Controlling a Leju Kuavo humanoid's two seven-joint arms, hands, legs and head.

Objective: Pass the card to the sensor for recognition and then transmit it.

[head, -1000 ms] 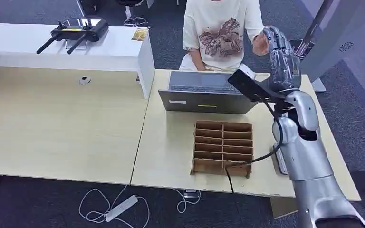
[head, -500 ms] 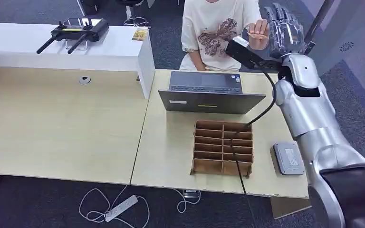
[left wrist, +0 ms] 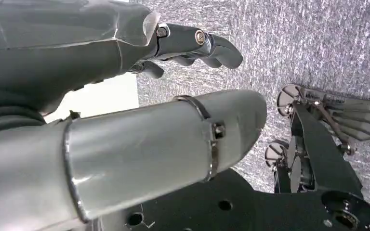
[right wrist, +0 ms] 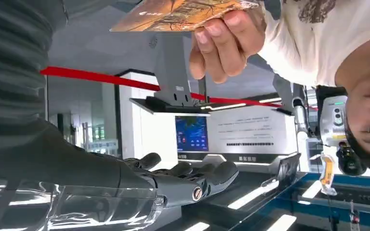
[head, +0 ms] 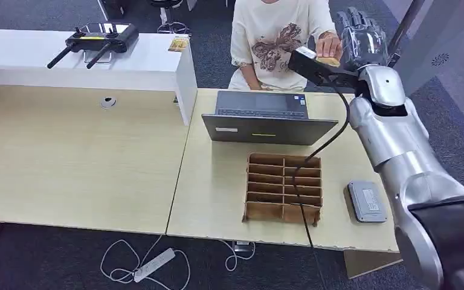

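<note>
Orange card [right wrist: 183,14] pinched in a person's hand [head: 328,43], far right beyond the worktop [head: 217,181].
My right hand [head: 362,39] is raised beside it, fingers spread, holding nothing; my left hand [left wrist: 192,45] hangs loose over carpet, empty.

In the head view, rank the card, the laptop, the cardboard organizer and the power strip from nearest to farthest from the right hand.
1. card, in the person's hand beside the right hand
2. laptop, mid-desk
3. cardboard organizer, near desk edge
4. power strip, on the floor
</note>
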